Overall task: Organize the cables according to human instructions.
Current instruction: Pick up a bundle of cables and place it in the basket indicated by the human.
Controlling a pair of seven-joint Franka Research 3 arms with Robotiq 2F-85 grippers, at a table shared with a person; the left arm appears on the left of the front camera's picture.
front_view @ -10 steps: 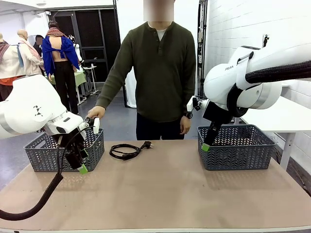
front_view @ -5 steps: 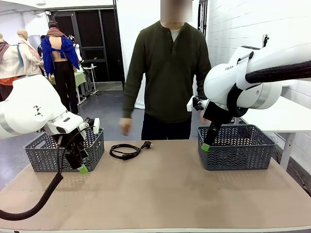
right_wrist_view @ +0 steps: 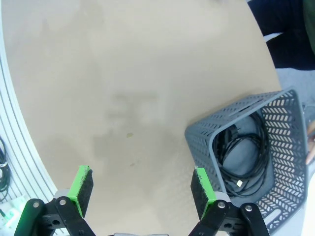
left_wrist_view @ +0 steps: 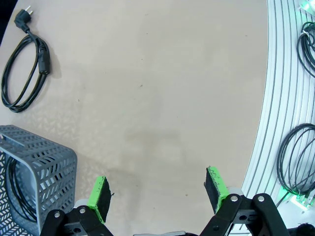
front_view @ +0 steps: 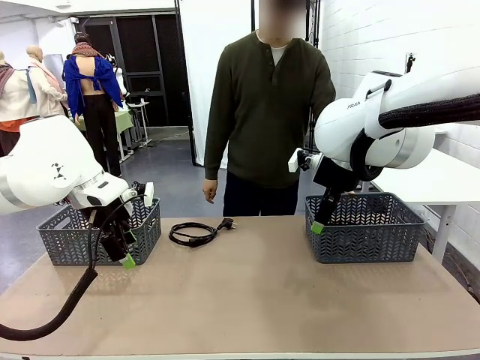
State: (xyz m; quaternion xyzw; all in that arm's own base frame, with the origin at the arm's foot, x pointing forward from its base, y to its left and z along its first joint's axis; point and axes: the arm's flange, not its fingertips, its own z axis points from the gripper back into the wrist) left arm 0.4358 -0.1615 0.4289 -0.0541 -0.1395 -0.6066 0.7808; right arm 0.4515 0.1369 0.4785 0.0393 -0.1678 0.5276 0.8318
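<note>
The left gripper [left_wrist_view: 157,189] hangs over the bare table [left_wrist_view: 162,98] with fingers spread wide and nothing between them. Just outside one fingertip stands a grey basket [left_wrist_view: 49,162] holding a coiled cord [left_wrist_view: 11,196], and well ahead of that finger a loose cable coil [left_wrist_view: 43,64] lies flat on the tabletop. The right gripper [right_wrist_view: 142,189] is equally wide and empty, with a second basket [right_wrist_view: 199,147] just outside one finger holding another coil [right_wrist_view: 226,160], and a person [front_view: 270,112] stands beyond the table's far edge.
</note>
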